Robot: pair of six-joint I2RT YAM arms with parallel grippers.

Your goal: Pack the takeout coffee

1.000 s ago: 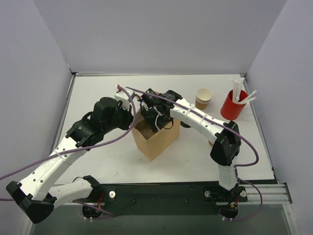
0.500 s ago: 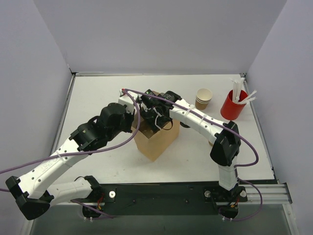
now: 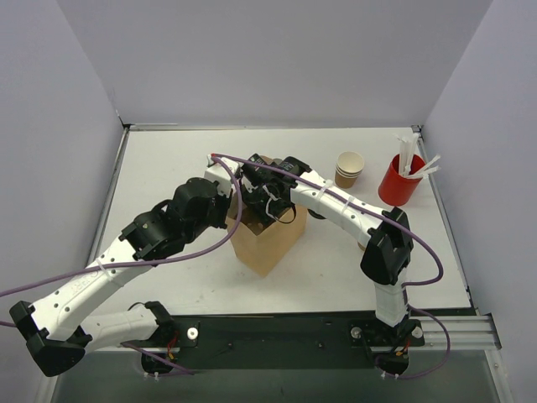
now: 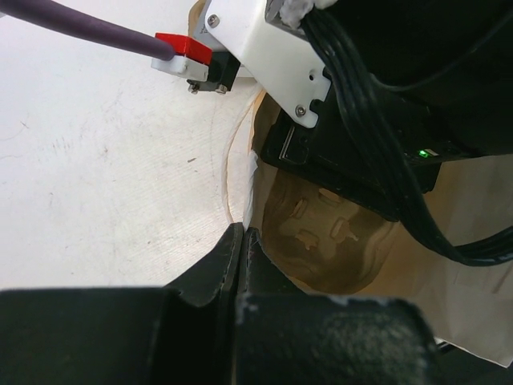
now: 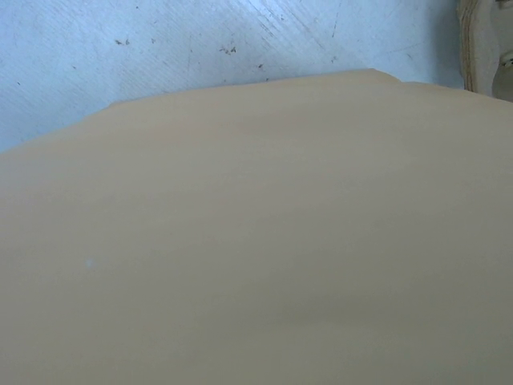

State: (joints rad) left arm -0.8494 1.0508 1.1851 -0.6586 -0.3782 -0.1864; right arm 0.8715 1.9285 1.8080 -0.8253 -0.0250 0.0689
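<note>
The brown paper bag (image 3: 267, 243) stands open at the table's middle. My left gripper (image 4: 242, 237) is shut on the bag's left rim (image 4: 250, 172) and pinches the paper edge; it also shows in the top view (image 3: 230, 191). My right gripper (image 3: 265, 200) reaches down into the bag's mouth, its fingers hidden. The right wrist view shows mostly the bag's tan wall (image 5: 256, 241). Inside the bag, under the right gripper's black body (image 4: 377, 136), lies a round tan shape with raised marks (image 4: 329, 241); I cannot tell whether it is held. A stack of kraft-tan cups (image 3: 349, 168) stands at the back right.
A red cup with white sticks (image 3: 400, 180) stands at the far right, next to the cup stack. A dark flat thing (image 3: 318, 214) peeks from under the right forearm. Grey walls close in the table on three sides.
My left gripper has moved right onto the bag's left rim, and the bag has shifted slightly toward the near edge. The right gripper stays in the bag's mouth.
</note>
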